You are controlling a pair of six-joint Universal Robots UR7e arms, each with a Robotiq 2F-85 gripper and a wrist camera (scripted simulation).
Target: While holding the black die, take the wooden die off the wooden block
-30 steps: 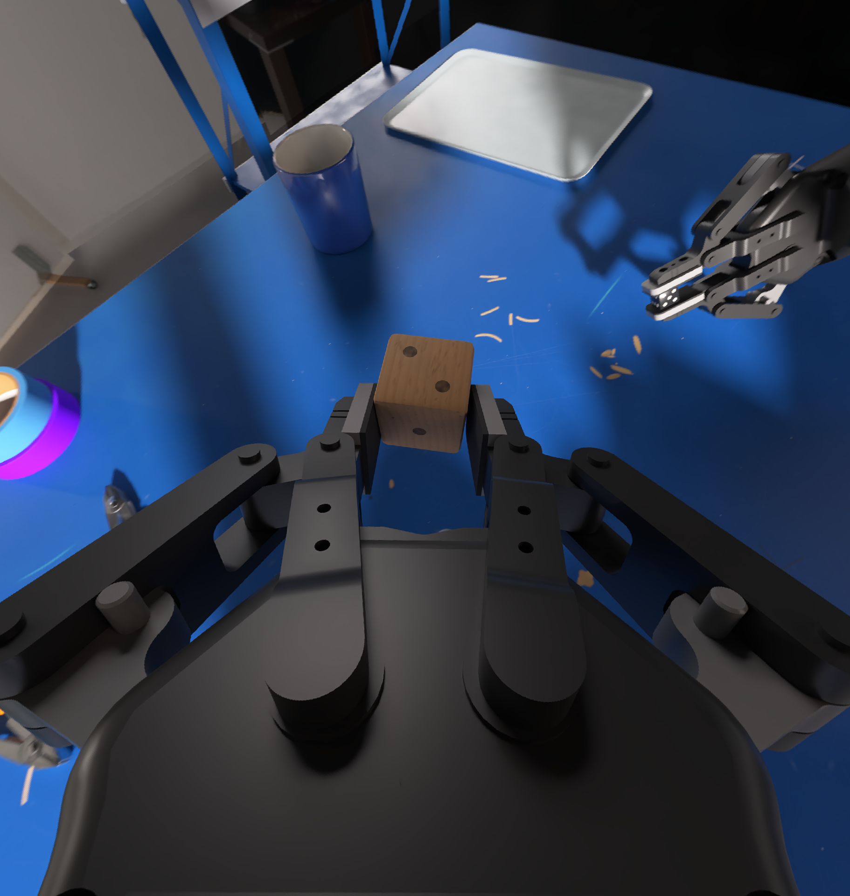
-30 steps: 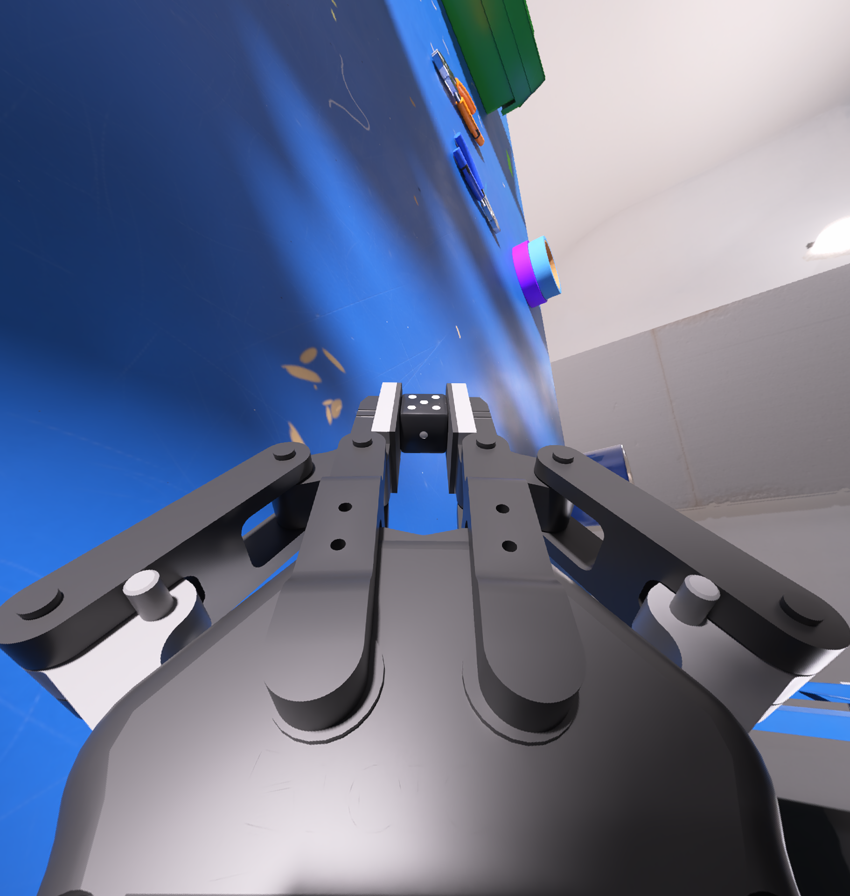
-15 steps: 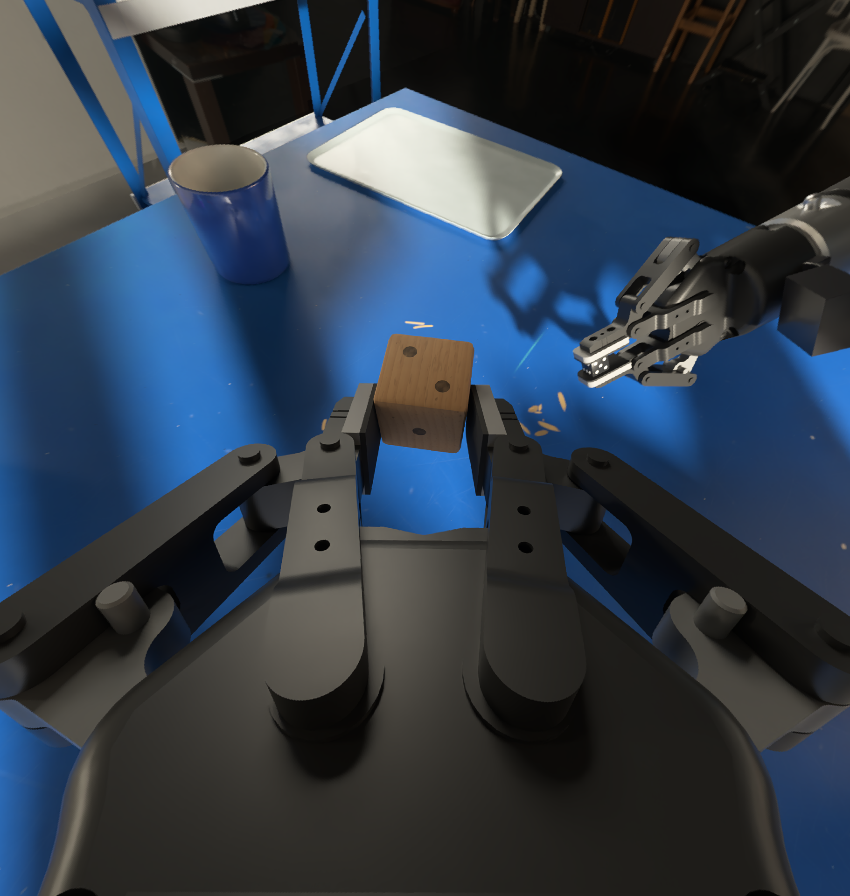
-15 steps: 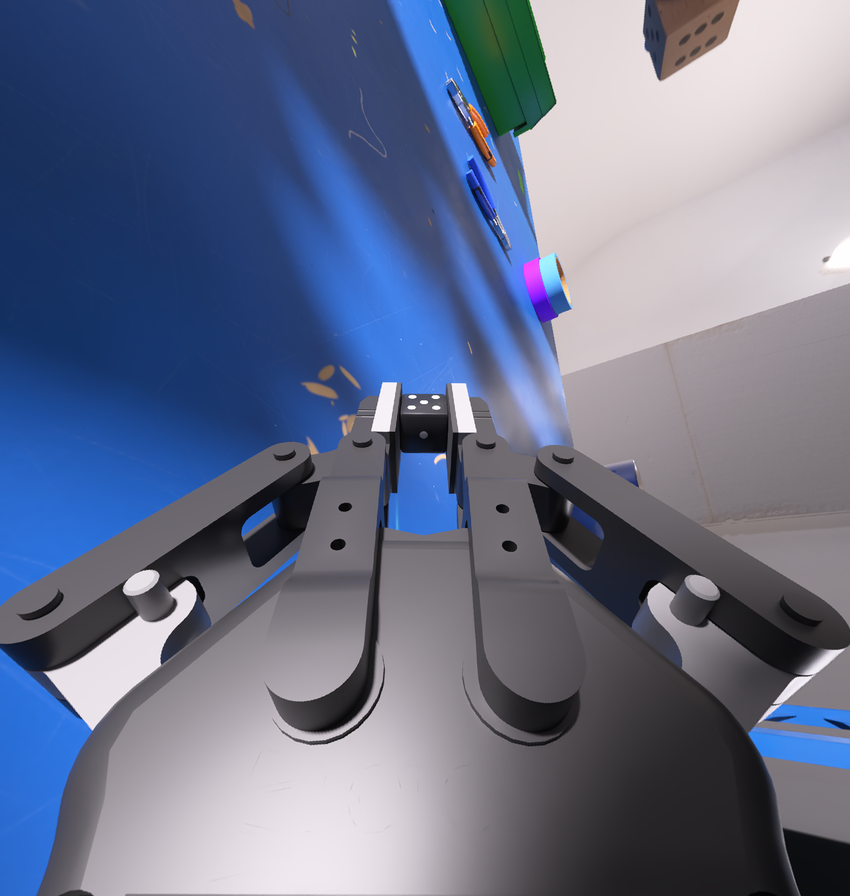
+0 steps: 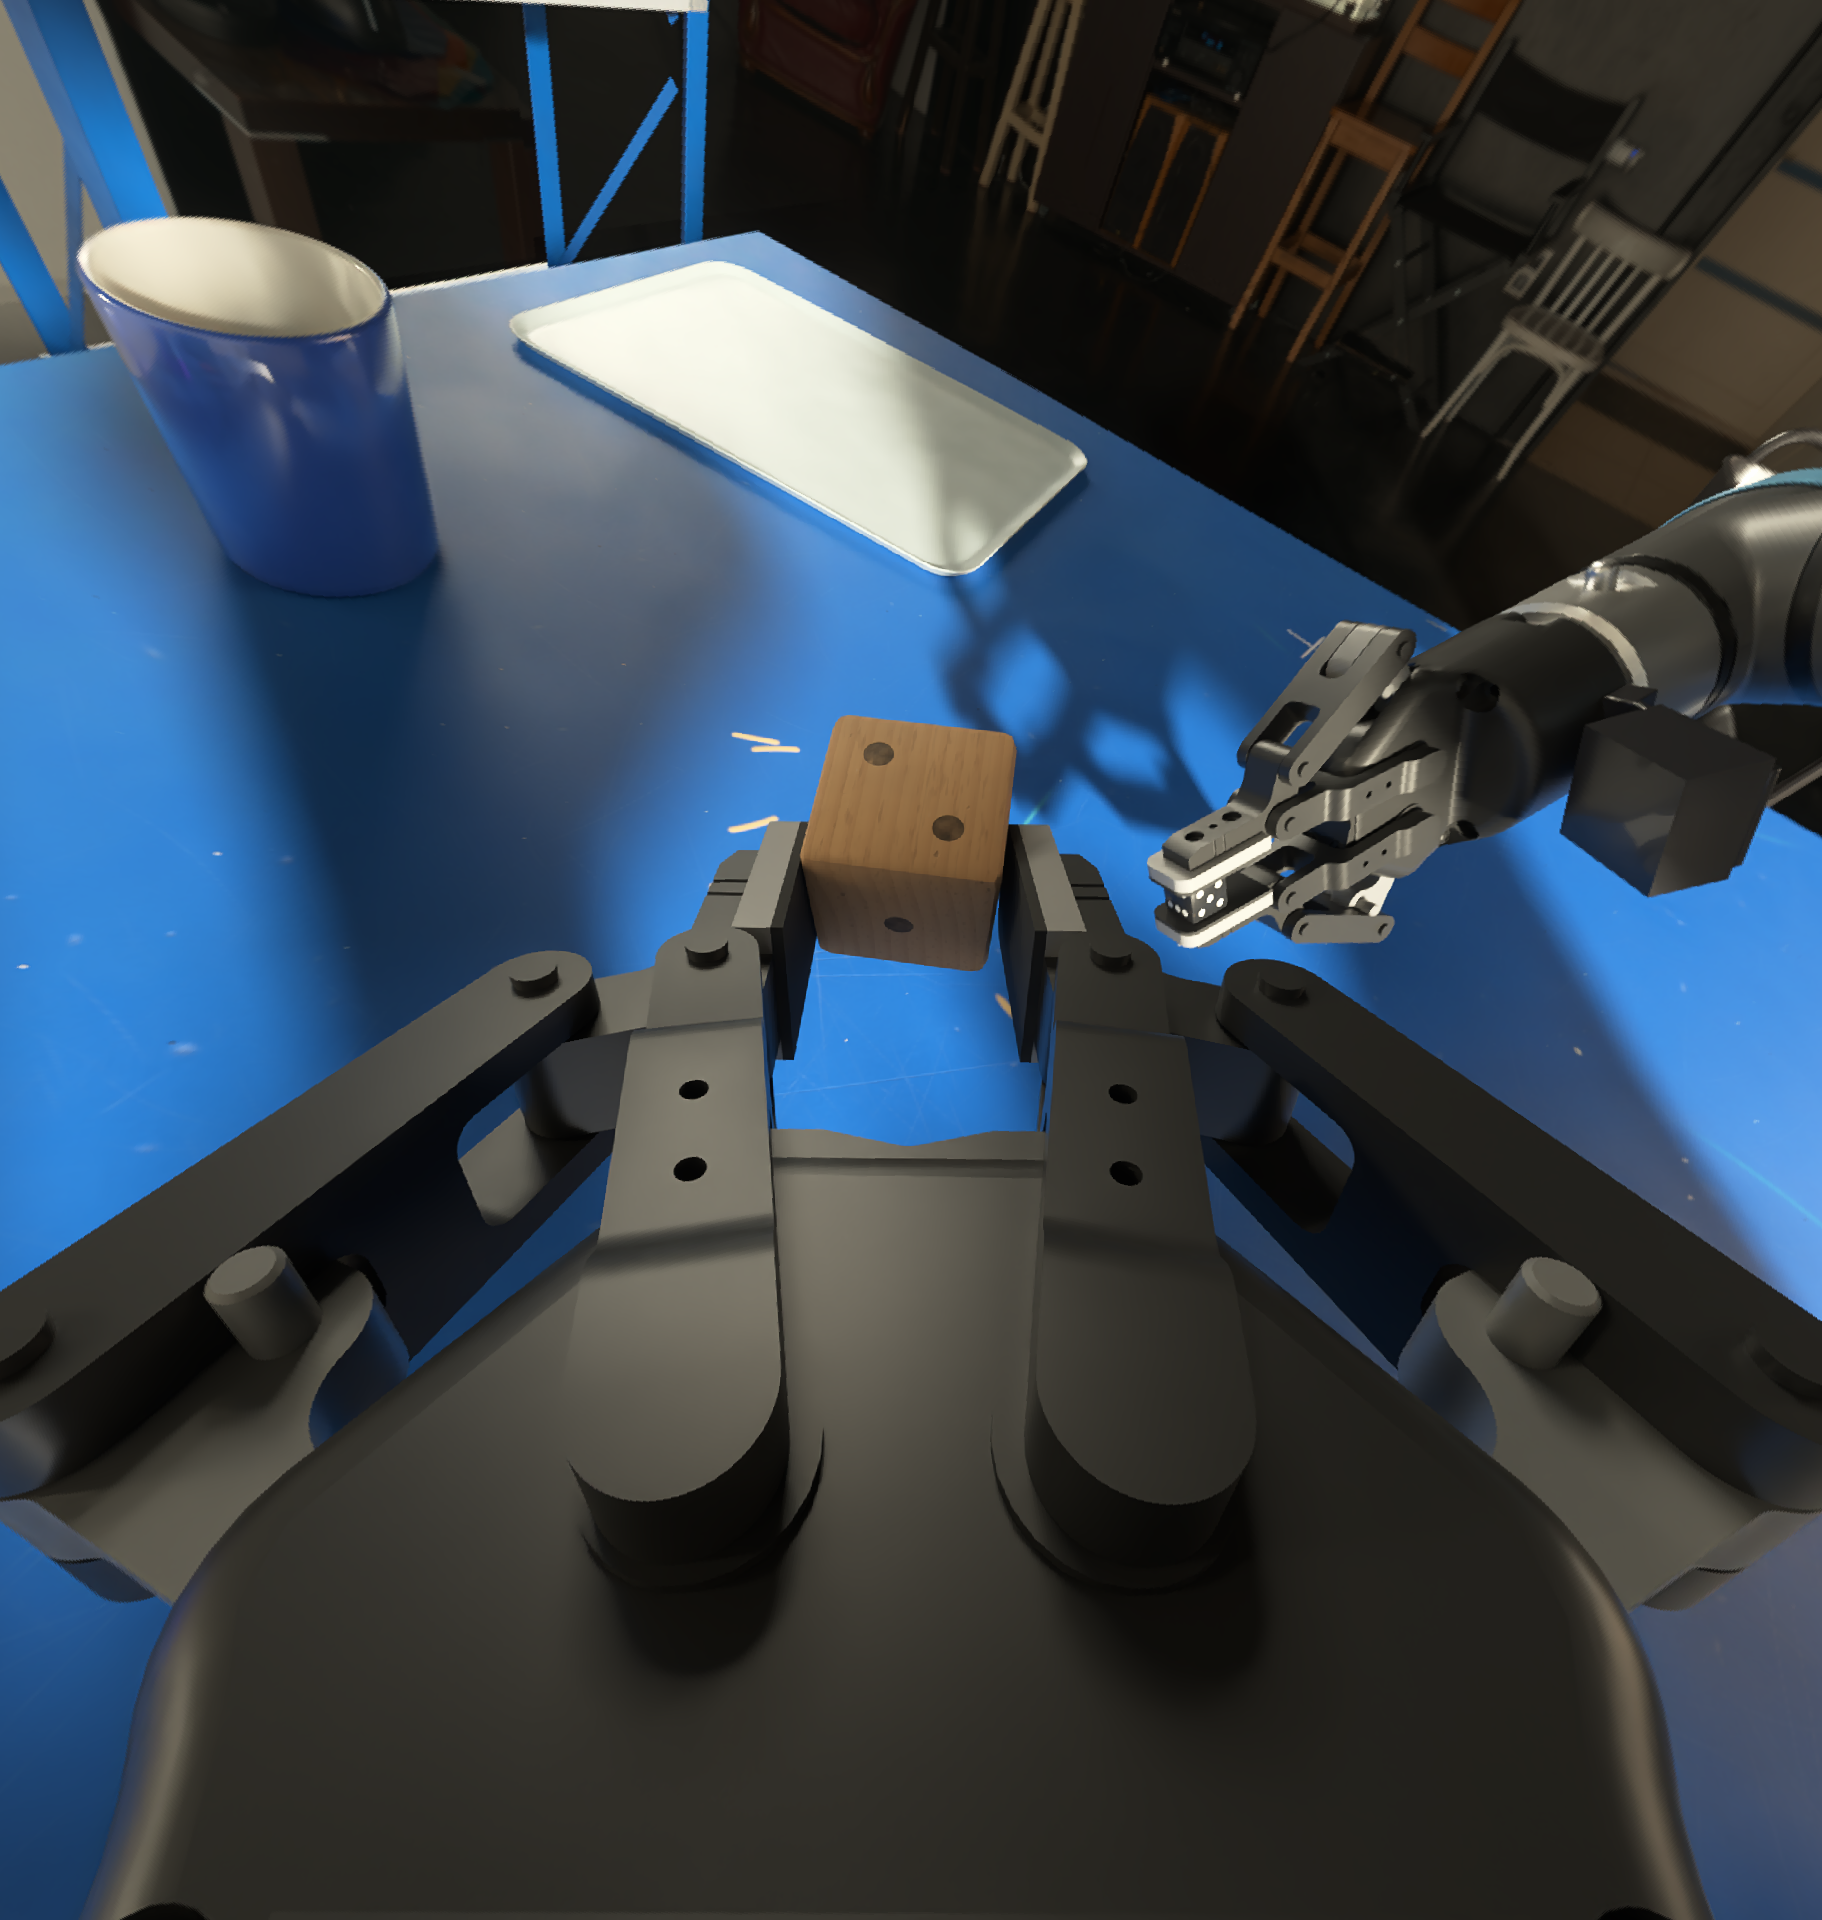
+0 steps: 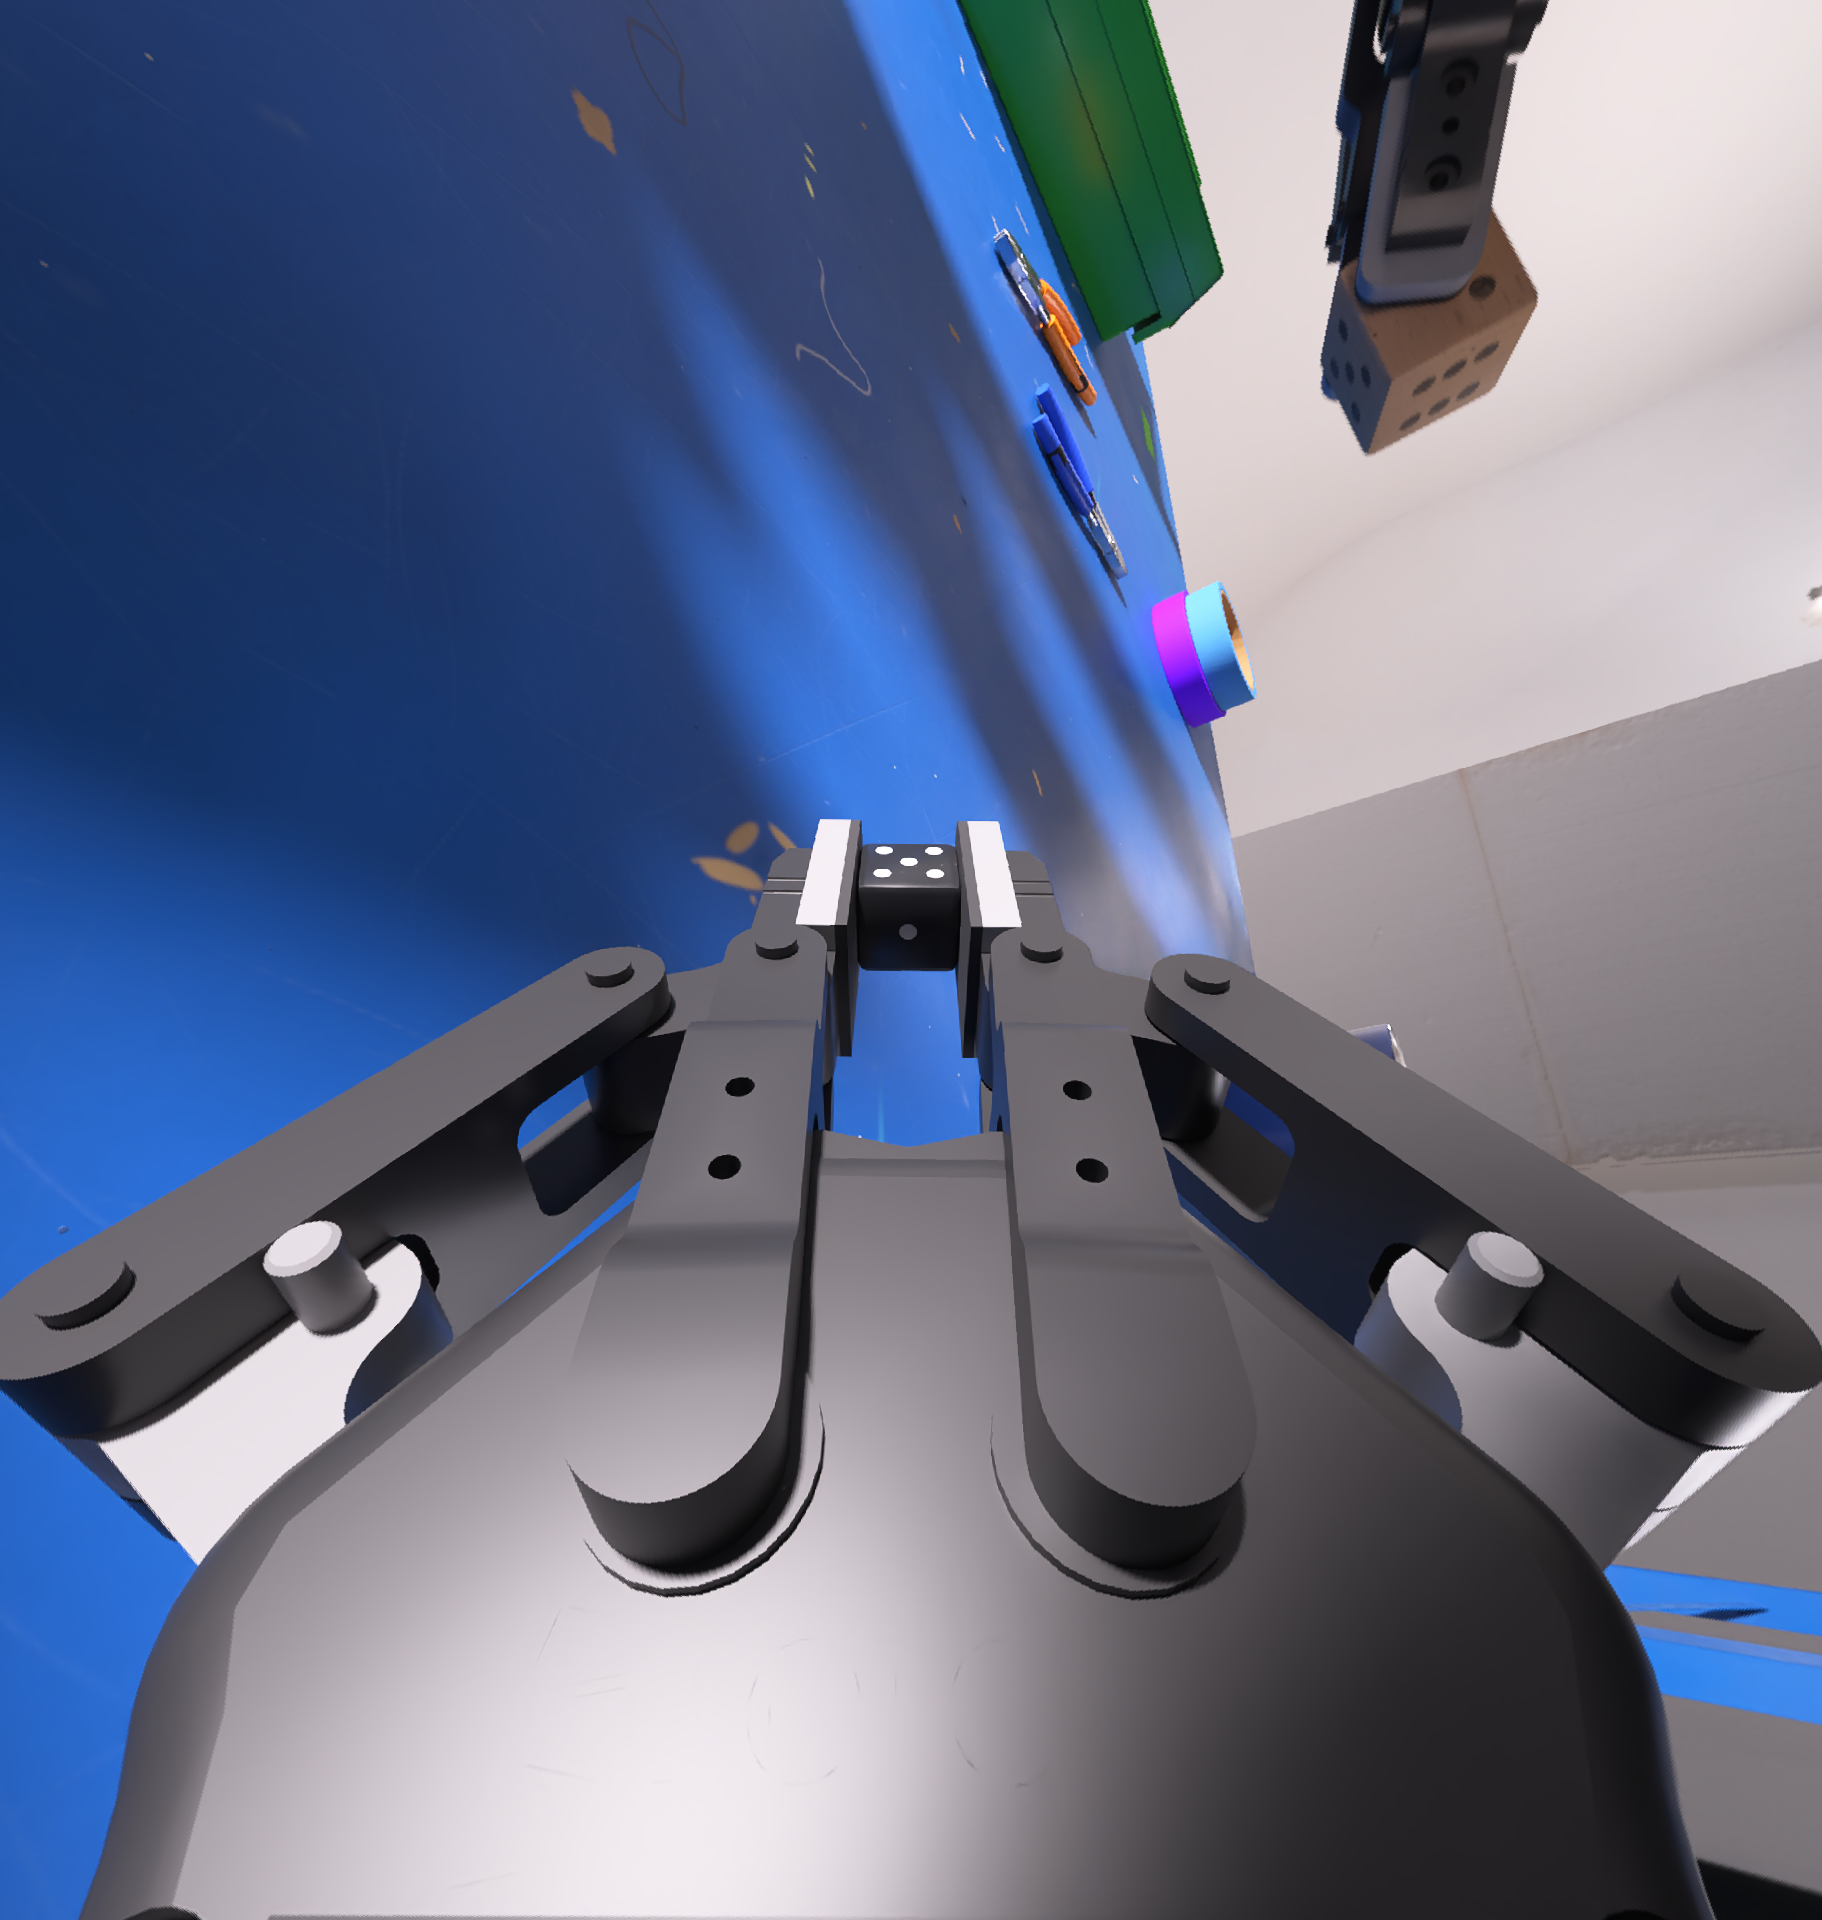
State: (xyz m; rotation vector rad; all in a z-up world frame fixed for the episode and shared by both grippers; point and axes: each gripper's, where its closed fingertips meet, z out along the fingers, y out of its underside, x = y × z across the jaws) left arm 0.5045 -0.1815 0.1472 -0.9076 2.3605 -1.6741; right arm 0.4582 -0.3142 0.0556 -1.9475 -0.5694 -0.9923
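My left gripper (image 5: 905,894) is shut on the wooden die (image 5: 909,836), a brown cube with dark pips, and holds it above the blue table (image 5: 574,665). My right gripper (image 6: 908,883) is shut on the small black die (image 6: 908,896) with white pips, also above the table. In the left wrist view the right gripper (image 5: 1203,899) with the black die (image 5: 1198,902) hangs just right of the wooden die. In the right wrist view the left gripper (image 6: 1421,281) and wooden die (image 6: 1426,358) show at the upper right. No wooden block is in view.
A blue cup (image 5: 263,405) stands at the far left and a white tray (image 5: 793,405) lies at the back. A purple and blue tape roll (image 6: 1203,655), a green box (image 6: 1104,156), small tools (image 6: 1058,322) and wood shavings (image 6: 735,862) lie on the table.
My left gripper has come lower and tilted up with the wooden die, bringing the right gripper closer in its view. The wooden die has come into the right wrist view.
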